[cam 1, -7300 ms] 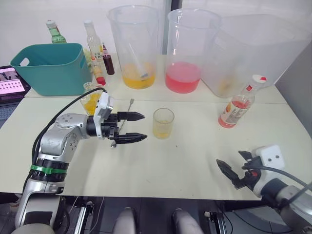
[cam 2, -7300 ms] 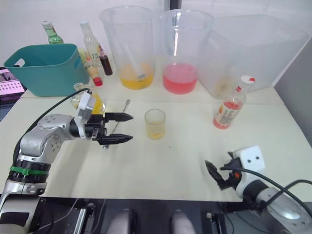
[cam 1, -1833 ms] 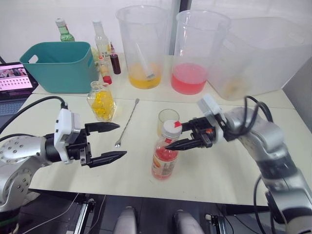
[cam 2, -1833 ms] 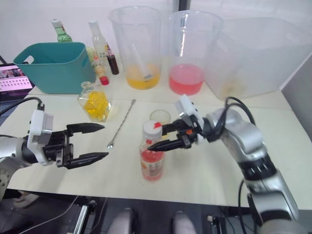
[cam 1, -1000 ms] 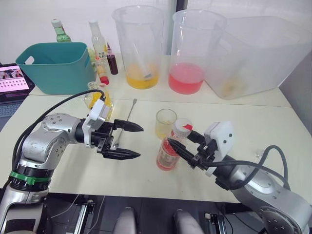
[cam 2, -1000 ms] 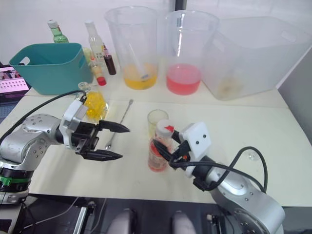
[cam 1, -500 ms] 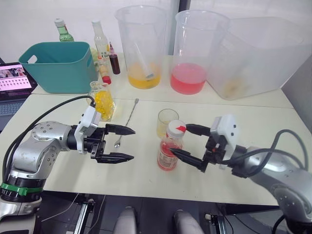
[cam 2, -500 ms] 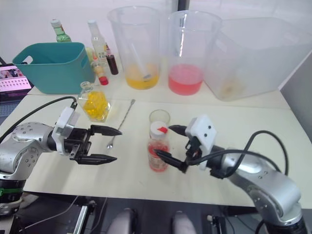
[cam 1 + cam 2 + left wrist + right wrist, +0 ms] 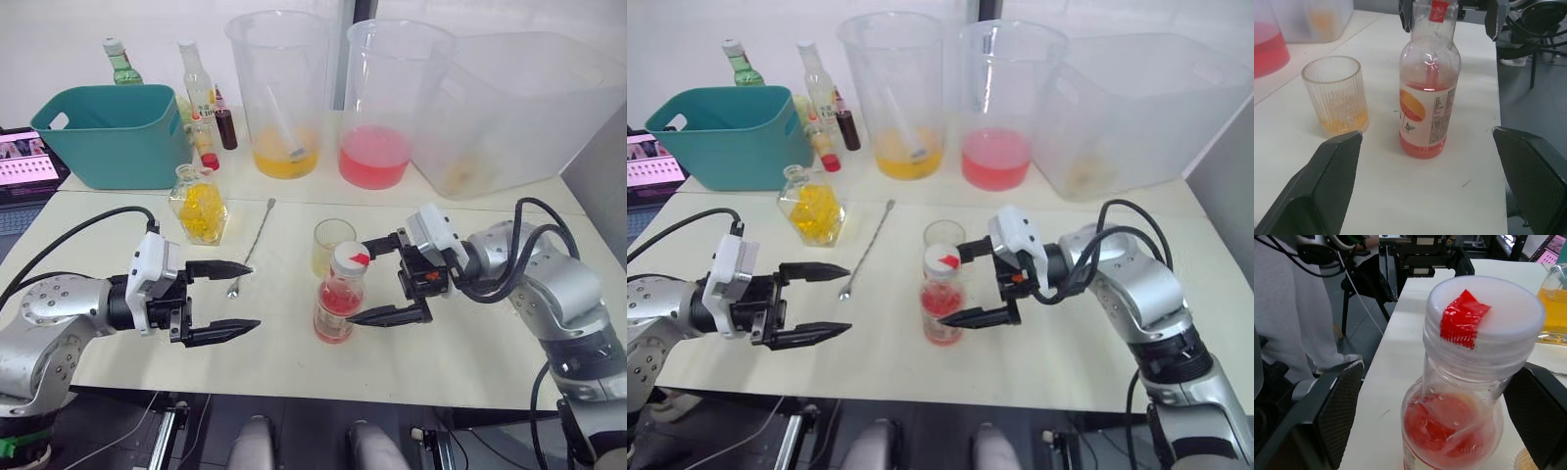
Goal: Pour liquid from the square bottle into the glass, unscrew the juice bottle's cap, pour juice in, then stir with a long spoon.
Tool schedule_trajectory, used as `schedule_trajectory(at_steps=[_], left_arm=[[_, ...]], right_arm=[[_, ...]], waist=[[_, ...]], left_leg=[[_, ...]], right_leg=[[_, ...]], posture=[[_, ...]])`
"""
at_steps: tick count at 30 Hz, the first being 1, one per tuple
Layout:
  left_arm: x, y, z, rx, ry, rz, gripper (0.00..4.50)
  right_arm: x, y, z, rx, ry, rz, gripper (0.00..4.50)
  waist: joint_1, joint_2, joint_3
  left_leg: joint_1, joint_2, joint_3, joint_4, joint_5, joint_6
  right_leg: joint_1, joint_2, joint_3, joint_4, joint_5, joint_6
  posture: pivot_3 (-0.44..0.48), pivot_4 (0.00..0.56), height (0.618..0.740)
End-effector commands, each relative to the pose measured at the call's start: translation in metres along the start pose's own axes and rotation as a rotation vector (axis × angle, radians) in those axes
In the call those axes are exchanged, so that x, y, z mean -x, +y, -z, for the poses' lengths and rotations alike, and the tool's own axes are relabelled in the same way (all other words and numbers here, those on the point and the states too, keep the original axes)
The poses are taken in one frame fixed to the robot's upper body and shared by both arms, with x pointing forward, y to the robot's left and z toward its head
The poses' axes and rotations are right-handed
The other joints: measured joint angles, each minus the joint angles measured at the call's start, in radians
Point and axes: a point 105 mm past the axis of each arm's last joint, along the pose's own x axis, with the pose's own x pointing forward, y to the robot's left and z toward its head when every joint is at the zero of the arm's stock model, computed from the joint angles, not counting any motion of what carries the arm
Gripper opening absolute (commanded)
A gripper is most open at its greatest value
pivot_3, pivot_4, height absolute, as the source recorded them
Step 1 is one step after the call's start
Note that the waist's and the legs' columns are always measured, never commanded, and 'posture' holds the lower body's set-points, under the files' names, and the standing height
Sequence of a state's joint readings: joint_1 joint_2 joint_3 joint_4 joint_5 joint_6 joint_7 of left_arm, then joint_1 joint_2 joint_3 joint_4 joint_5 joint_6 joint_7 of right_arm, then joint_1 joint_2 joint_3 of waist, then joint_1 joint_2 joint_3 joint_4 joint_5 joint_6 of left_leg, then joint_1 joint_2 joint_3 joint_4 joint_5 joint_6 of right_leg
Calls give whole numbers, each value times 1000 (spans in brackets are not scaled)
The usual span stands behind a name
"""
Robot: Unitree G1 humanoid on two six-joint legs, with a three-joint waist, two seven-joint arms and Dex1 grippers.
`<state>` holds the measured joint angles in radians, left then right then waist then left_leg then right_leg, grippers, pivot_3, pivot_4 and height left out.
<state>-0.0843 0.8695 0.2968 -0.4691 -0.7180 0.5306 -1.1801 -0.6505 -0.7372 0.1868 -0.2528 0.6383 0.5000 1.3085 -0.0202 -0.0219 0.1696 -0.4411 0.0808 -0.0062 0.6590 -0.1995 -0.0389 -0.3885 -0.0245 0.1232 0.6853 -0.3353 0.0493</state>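
The juice bottle stands upright just in front of the glass, its white cap with the red mark still on. My right gripper is open, one finger on either side of the bottle's neck, not touching. The glass holds a little yellow liquid. My left gripper is open and empty, left of the bottle and pointing at it. The square bottle stands at the back left, with the long spoon lying between it and the glass.
A teal bin and a laptop are at the far left. Slim bottles, a yellow-liquid jug, a pink-liquid jug and a big clear tub line the back.
The right gripper brought the juice bottle from the back right to the front of the glass, then opened; the bottle now stands free. The left gripper has drawn back slightly, still open.
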Motion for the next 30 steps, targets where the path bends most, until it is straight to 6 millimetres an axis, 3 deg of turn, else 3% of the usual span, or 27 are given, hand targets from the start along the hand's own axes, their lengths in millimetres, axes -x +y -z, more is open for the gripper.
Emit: schedule_trajectory(at_steps=[1, 3, 12, 18, 23, 30], left_arm=[[3, -6, -12, -52, -10, -20, 4500], [3, -6, -13, -52, -13, -34, 4500], [-4, -5, -15, -49, -28, -25, 4500], [-11, -2, -16, -51, -39, 17, 4500], [-23, 9, -17, -51, -69, 108, 4500], [-33, 18, -16, -65, -76, 201, 4500]], right_arm=[[-2, -2, -9, 33, -33, -13, 4465], [-3, -6, -11, 33, -57, -2, 4230], [2, -15, -5, 27, -56, 60, 1376], [6, -12, -6, 23, -68, 113, 1340], [-2, -3, -19, -41, -85, 301, 1340], [-10, 11, -17, -86, -77, 460, 1340]], waist=[[4, 0, 0], [5, 0, 0], [6, 0, 0], [7, 0, 0], [10, 0, 0], [3, 0, 0]], left_leg=[[0, 0, 0, 0, 0, 0], [0, 0, 0, 0, 0, 0], [0, 0, 0, 0, 0, 0], [0, -1, 0, 0, 0, 0], [0, -1, 0, 0, 0, 0], [0, -1, 0, 0, 0, 0]], right_leg=[[0, 0, 0, 0, 0, 0], [0, 0, 0, 0, 0, 0], [0, 0, 0, 0, 0, 0], [0, 0, 0, 0, 0, 0], [0, 0, 0, 1, 0, 0], [0, 0, 0, 1, 0, 0]], posture=[[0, 150, 719], [0, 150, 719], [0, 150, 719], [0, 150, 719], [0, 150, 719], [0, 150, 719]])
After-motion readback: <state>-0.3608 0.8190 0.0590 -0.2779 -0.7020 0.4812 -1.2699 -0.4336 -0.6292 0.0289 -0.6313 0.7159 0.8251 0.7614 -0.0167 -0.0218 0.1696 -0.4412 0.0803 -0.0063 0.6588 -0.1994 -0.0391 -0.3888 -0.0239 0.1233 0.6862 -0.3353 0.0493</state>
